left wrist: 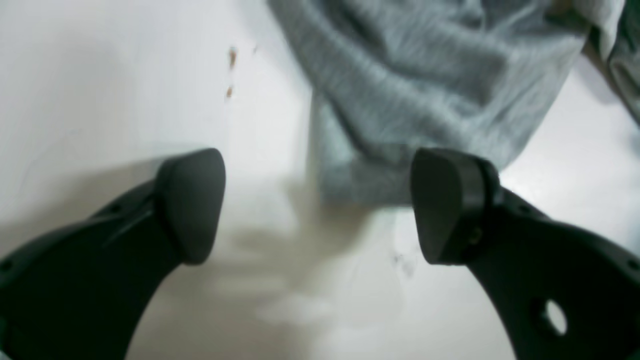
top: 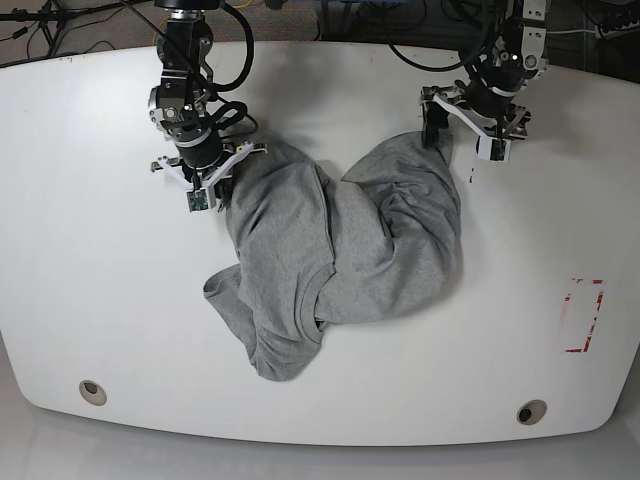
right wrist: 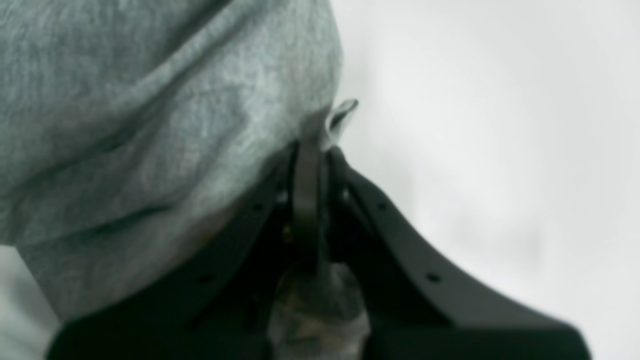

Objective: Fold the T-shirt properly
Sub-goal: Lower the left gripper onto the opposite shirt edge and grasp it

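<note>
The heather-grey T-shirt lies crumpled in a heap on the white table, with its crew neck turned toward the front edge. My right gripper is at the shirt's back left corner. In the right wrist view the right gripper is shut on a pinch of grey T-shirt cloth. My left gripper hovers at the shirt's back right corner. In the left wrist view the left gripper is open, with a T-shirt edge lying just ahead of its fingertips and nothing held.
A red marking is on the table at the right. Two round holes sit near the front edge. Cables run behind the back edge. Small brown spots mark the table beside the shirt.
</note>
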`<state>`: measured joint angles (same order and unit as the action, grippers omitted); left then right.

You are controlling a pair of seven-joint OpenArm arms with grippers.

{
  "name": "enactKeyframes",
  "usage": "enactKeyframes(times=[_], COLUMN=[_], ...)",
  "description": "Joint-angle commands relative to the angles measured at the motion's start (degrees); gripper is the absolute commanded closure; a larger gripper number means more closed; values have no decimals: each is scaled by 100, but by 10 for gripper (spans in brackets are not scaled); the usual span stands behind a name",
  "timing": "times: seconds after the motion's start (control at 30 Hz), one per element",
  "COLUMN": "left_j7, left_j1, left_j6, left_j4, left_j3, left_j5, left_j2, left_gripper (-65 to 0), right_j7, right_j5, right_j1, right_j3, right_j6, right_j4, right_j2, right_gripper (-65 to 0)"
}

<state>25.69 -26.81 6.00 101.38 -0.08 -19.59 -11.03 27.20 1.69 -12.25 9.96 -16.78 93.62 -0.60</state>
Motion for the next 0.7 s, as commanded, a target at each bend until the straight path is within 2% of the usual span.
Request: enactKeyframes(times=[0.0, 0.2, 0.67], left_j7=[-33, -33, -33], left_j1=[21, 153, 188], left_j6=[20, 20, 20], left_j4=[-33, -165, -464], left_j3=[126, 504, 768], left_j5=[-58, -58, -76], left_j2=[-106, -124, -124], left_gripper=[-554, -553, -547], right_j7=[-122, -122, -114], right_j5=[-7, -7, -7], right_j1=[16, -54, -63], right_j3=[20, 20, 20], right_j6=[-15, -15, -15], right_j4=[189, 365, 453], right_j2=[-15, -15, -15], right_gripper=[0, 0, 0])
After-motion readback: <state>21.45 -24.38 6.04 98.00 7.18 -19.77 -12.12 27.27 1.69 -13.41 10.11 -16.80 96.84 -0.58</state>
